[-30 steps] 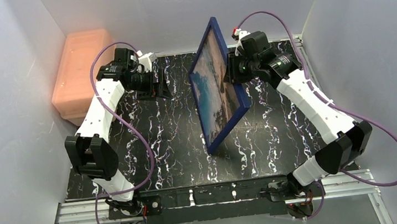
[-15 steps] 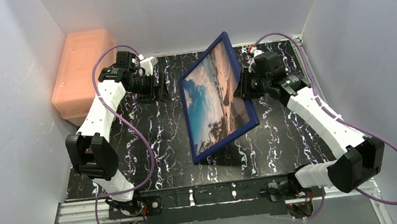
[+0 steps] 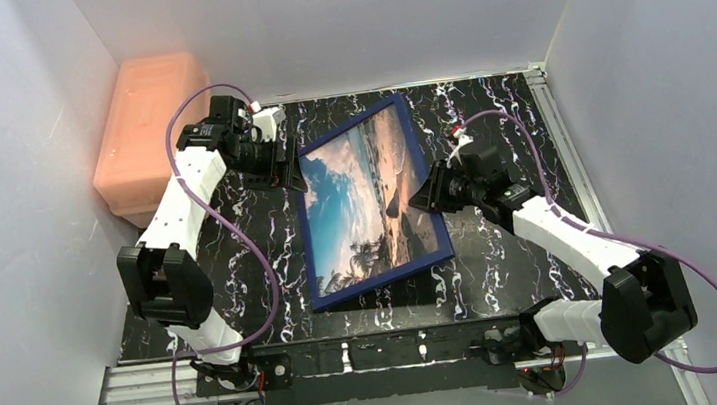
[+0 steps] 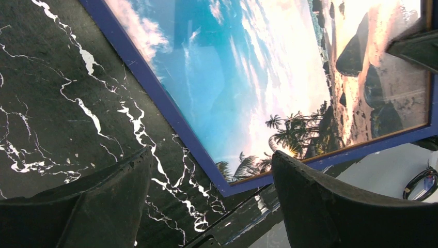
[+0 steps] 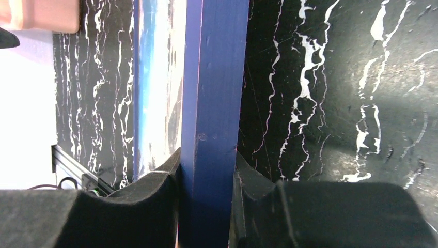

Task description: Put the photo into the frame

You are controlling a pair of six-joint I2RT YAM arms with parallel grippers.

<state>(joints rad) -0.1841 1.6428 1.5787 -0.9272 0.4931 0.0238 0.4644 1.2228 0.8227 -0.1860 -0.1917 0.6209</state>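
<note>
The navy-blue frame (image 3: pixel 383 278) lies face up and nearly flat in the middle of the black marbled table (image 3: pixel 502 268), with the beach photo (image 3: pixel 365 202) showing inside it behind the glazing. My right gripper (image 3: pixel 431 195) is shut on the frame's right edge; the right wrist view shows the blue edge (image 5: pixel 214 103) pinched between both pads, right gripper (image 5: pixel 206 181). My left gripper (image 3: pixel 285 165) stands open just off the frame's far left corner, holding nothing. In the left wrist view the frame's border (image 4: pixel 155 98) and the photo (image 4: pixel 248 67) lie beyond the open left gripper (image 4: pixel 212 170).
An orange plastic box (image 3: pixel 145 124) sits against the left wall at the back. White walls close in the table on three sides. A metal rail (image 3: pixel 400 349) runs along the near edge by the arm bases.
The frame has swung down from nearly upright to almost flat, face up, and my right gripper came down and nearer with it. The left arm has hardly moved.
</note>
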